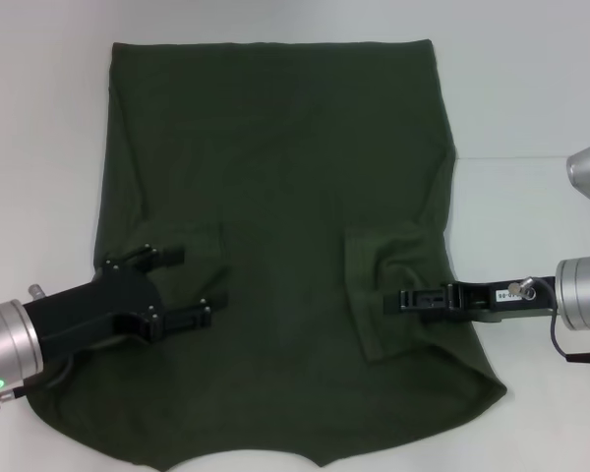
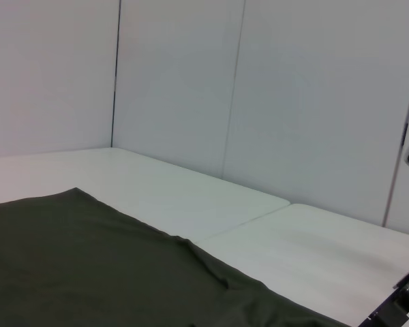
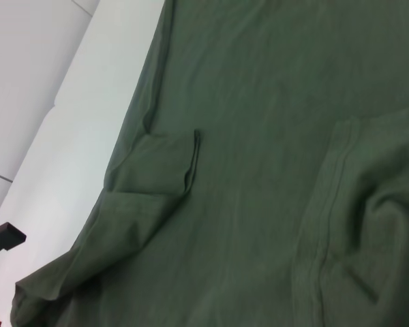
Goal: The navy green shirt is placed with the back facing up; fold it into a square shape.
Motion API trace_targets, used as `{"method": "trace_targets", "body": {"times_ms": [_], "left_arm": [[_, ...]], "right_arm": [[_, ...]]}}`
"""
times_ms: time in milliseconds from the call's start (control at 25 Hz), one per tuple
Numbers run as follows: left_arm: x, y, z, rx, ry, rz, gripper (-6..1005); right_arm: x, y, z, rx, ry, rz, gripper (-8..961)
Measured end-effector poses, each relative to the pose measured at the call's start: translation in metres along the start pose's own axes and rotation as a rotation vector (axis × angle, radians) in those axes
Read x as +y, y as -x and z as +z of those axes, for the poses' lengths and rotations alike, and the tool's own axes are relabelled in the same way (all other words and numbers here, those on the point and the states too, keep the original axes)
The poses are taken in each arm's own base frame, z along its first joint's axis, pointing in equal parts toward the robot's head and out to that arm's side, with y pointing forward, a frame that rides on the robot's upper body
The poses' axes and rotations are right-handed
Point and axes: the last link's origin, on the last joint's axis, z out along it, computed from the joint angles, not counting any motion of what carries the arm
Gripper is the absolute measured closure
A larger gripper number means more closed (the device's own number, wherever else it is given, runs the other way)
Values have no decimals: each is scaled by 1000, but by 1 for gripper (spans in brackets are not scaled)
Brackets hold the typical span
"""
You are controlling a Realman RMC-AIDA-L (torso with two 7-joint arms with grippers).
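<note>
The navy green shirt (image 1: 285,177) lies flat on the white table, plain side up, hem at the far end. Both sleeves are folded inward onto the body: the left sleeve (image 1: 192,265) and the right sleeve (image 1: 383,285). My left gripper (image 1: 197,282) is open, its jaws spread over the left sleeve's edge. My right gripper (image 1: 391,300) lies edge-on, low on the bunched right sleeve. The right wrist view shows the shirt (image 3: 259,136), the wrinkled right sleeve (image 3: 368,225) up close and the left sleeve (image 3: 160,163) farther off. The left wrist view shows the shirt (image 2: 88,266).
The white table (image 1: 531,98) extends past the shirt on every side, with a seam (image 1: 531,157) on the right. White wall panels (image 2: 191,82) stand behind the table. The shirt's collar end lies toward the near table edge (image 1: 315,457).
</note>
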Motion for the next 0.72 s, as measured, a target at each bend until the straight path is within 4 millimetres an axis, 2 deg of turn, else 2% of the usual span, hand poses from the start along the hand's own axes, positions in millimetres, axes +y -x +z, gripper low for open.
{"method": "trace_targets", "body": {"times_ms": [720], "left_arm": [[-3, -2, -4, 4, -6, -22, 77]], "right_arm": [[-2, 22, -15, -141, 16, -49, 42]]}}
